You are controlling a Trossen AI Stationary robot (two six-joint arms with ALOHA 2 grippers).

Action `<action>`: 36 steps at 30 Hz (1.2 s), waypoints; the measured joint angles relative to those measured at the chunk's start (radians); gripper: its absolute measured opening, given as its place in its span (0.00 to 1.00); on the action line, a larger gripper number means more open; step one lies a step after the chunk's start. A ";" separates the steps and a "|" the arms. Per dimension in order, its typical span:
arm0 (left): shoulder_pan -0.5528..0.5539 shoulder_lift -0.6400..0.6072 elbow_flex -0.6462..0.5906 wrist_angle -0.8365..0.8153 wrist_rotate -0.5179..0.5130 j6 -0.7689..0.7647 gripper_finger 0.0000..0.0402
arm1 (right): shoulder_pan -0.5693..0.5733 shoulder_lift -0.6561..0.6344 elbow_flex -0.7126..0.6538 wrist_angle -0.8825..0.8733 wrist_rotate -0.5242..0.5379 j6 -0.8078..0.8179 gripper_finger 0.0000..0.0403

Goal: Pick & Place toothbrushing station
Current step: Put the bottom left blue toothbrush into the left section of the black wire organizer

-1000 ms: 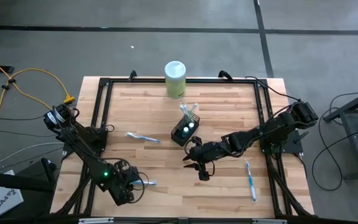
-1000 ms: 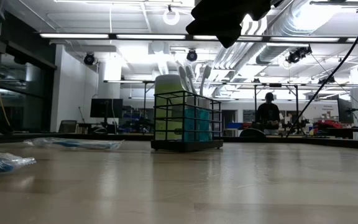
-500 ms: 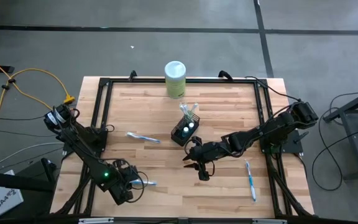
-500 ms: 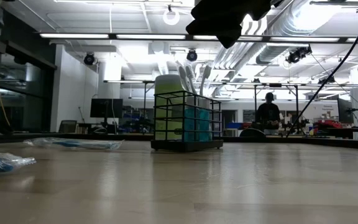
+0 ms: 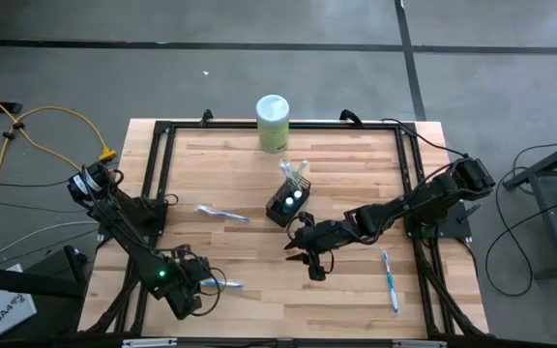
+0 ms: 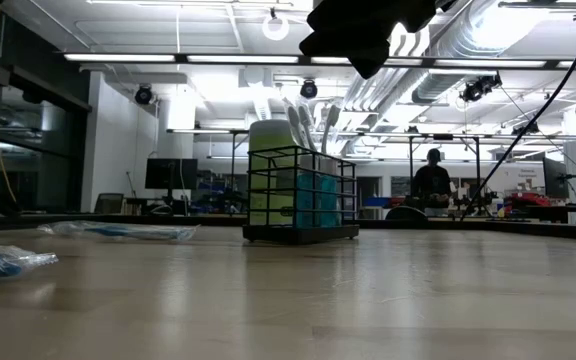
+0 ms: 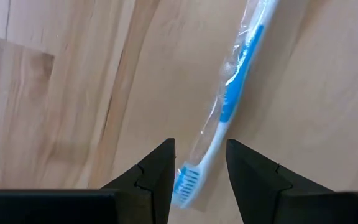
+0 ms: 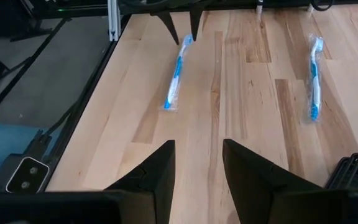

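The black wire-mesh holder [image 5: 288, 203] stands on its base mid-table, with white toothbrushes and teal tubes in it [image 6: 300, 195]. A wrapped white-and-blue toothbrush [image 7: 229, 99] lies flat near the table's near left corner. My left gripper [image 7: 197, 180] points down over it, open. Its fingers stand on either side of the brush-head end [image 7: 185, 183] and touch nothing. My right gripper [image 8: 197, 168] hangs open near the holder's near side [image 5: 307, 259], with nothing between its fingers.
A second wrapped toothbrush [image 5: 222, 213] lies left of the holder and a third [image 5: 390, 278] near the right edge. A pale green canister with a white lid [image 5: 273, 123] stands at the far edge. A black frame [image 5: 162, 130] rims the table.
My left gripper has tipped a little steeper downward over the toothbrush at the near left. The toothbrush, the holder and my right gripper have kept still.
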 joint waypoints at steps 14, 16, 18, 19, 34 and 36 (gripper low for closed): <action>0.004 0.000 -0.021 0.083 -0.044 0.065 0.34 | 0.000 0.000 0.000 0.000 0.000 0.024 0.31; 0.004 0.000 -0.033 0.094 -0.044 0.065 0.34 | 0.000 0.000 0.000 0.000 0.000 0.024 0.31; 0.004 0.000 -0.043 0.099 -0.044 0.063 0.34 | 0.000 0.000 0.000 0.000 0.000 0.024 0.31; 0.004 0.000 -0.046 0.101 -0.044 0.061 0.34 | 0.000 0.000 0.000 0.000 0.000 0.024 0.31; 0.004 0.072 -0.055 0.154 0.008 0.063 0.34 | 0.008 0.000 0.000 0.000 0.000 0.028 0.31; 0.004 0.086 -0.052 0.158 0.019 0.065 0.34 | 0.011 0.000 0.000 0.001 0.000 0.028 0.31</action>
